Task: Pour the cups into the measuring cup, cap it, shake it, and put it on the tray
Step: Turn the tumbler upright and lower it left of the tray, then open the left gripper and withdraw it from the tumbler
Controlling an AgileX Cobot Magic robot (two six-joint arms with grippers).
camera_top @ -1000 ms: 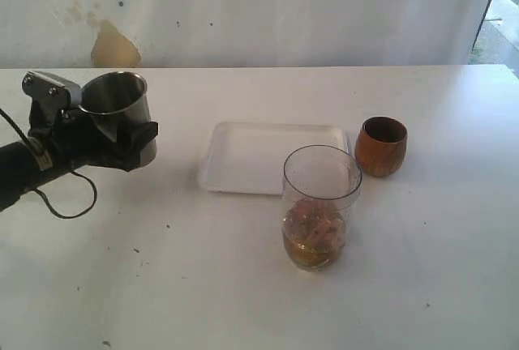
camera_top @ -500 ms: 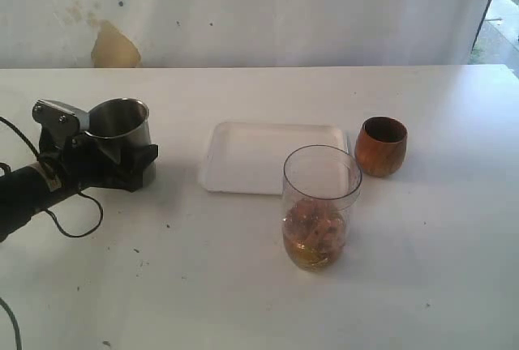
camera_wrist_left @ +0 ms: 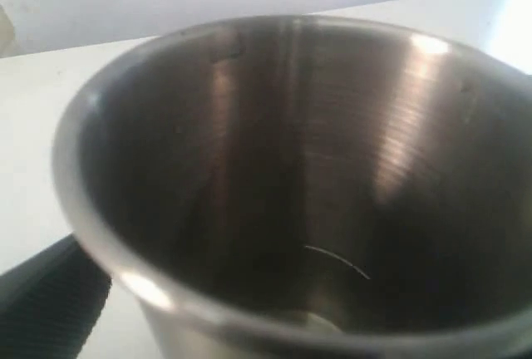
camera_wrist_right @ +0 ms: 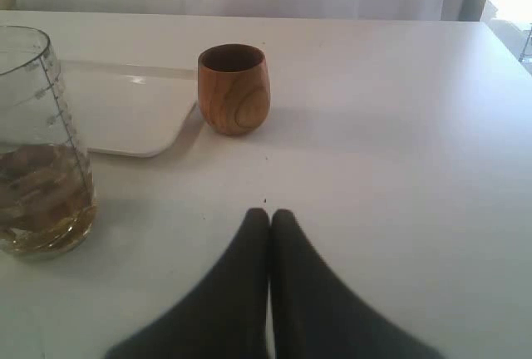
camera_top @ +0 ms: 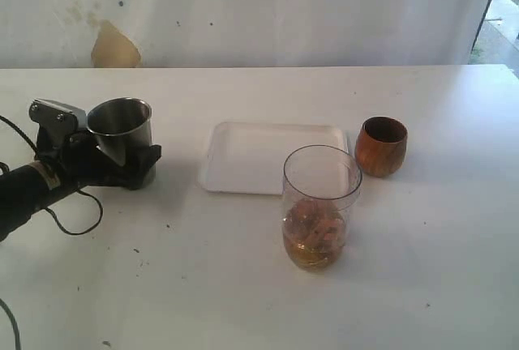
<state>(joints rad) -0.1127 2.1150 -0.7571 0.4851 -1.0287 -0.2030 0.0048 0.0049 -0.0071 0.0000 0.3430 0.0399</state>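
The steel tumbler [camera_top: 122,127] stands upright on the table at the left, empty inside [camera_wrist_left: 291,168]. My left gripper [camera_top: 122,155] is around it with its jaws open; in the left wrist view a strip of table shows between one black finger [camera_wrist_left: 50,301] and the tumbler's wall. The measuring cup [camera_top: 321,208] stands uncapped in the middle front with brown pieces in amber liquid at its bottom [camera_wrist_right: 37,143]. To its right and further back is the wooden cup [camera_top: 381,146] [camera_wrist_right: 233,89]. The white tray [camera_top: 251,160] [camera_wrist_right: 125,110] lies behind the measuring cup. My right gripper [camera_wrist_right: 269,213] is shut and empty, well above the table.
A black cable [camera_top: 77,216] loops on the table beside the left arm. A white wall [camera_top: 259,10] runs behind the table's far edge. The right arm is outside the exterior view.
The left gripper brought the steel tumbler down from above the table onto its surface. Its fingers then spread slightly off the tumbler. The right gripper stayed still.
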